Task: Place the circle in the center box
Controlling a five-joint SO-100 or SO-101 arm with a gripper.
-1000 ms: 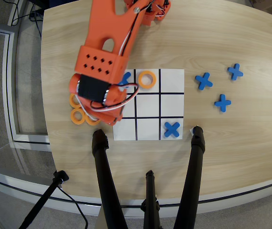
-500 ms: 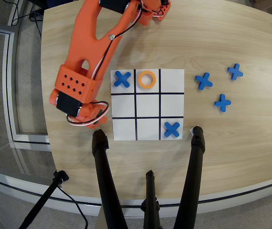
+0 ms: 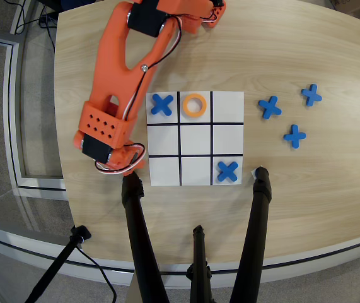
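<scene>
Your orange arm (image 3: 126, 69) reached down the left side of the table (image 3: 331, 189) in the overhead view, and its gripper (image 3: 118, 165) sat just off the board's lower left corner, hidden under the wrist housing, so you could not tell whether the jaws were apart or closed, nor whether anything was held between them. The board (image 3: 195, 138) lay just to the right of it, nine cells ruled in black. One circle (image 3: 194, 105) was in sight, lying flat in the top middle cell, up and to the right of the gripper and directly above the center box (image 3: 195, 139), which was bare. Being a ring, it had no long axis to line up with. I judged that the coming move hung on that offset: from where you were, the ring lay two rows up the picture and one column past the nearest. You had five blue crosses in all: two on the board, top left (image 3: 161, 104) and bottom right (image 3: 228, 171), and three (image 3: 270, 107) (image 3: 311, 95) (image 3: 295, 136) loose on the table to the right of the board, well apart from the ring.
</scene>
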